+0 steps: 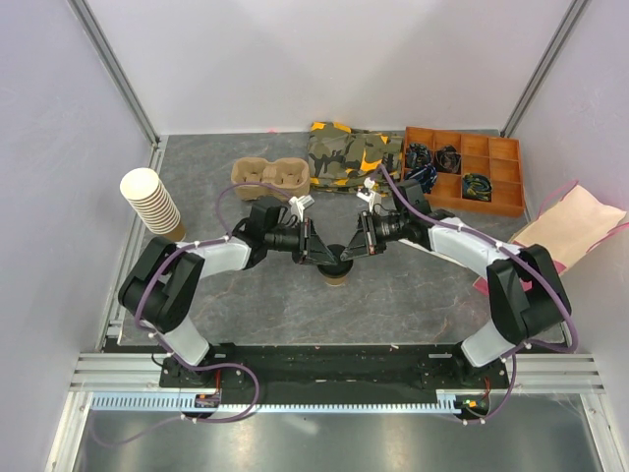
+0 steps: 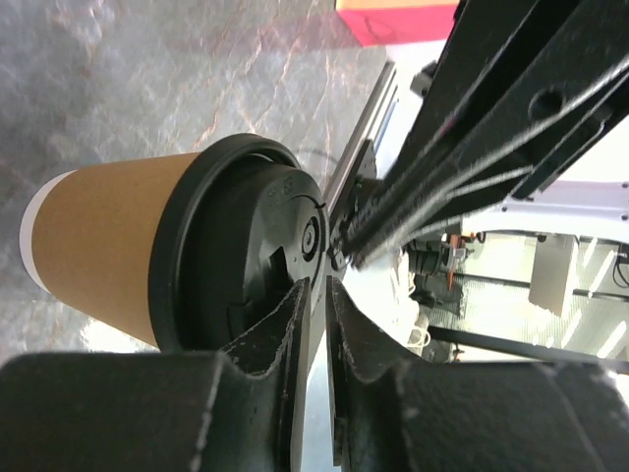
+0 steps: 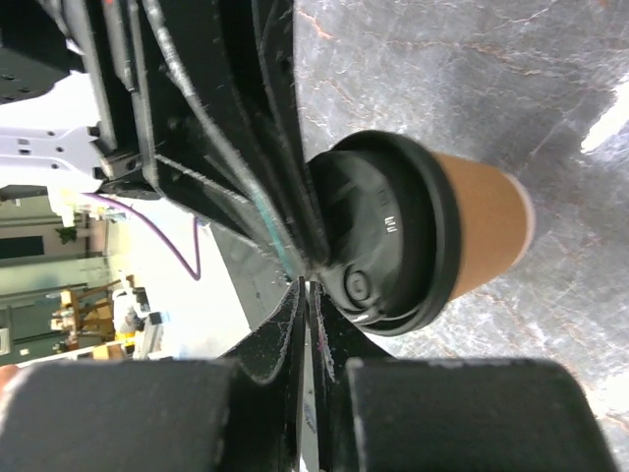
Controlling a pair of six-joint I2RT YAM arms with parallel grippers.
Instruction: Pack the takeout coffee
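At the far left of the tabletop [image 1: 413,295] a tilted stack of lidless paper cups [image 1: 149,202] leans beside the wall. To its right, at the far side, the moulded-pulp cup carrier [image 1: 270,175] lies with both wells showing nothing inside.

The left gripper [image 1: 322,251] reaches in over the middle of the tabletop. Its fingers [image 2: 295,315] are drawn almost together with only a thin slit between them. They grasp nothing we can see, and their tips sit against the top of the black lid [image 2: 246,246].

The takeout coffee [image 1: 336,273] stands upright on the tabletop between the two arms, lid on, well apart from the carrier.

The right gripper [image 1: 352,248] meets it from the other side. Its fingers [image 3: 285,324] are likewise nearly clenched, holding nothing, with their tips at the lid's edge. Whether they touch the lid we cannot tell.

At the far right a flat pink-and-tan paper bag [image 1: 575,224] lies against the wall.

We judge the lidding done, or close to it, and the packing itself not yet begun. The cup has yet to be gripped, lifted and set into a carrier well or the bag.
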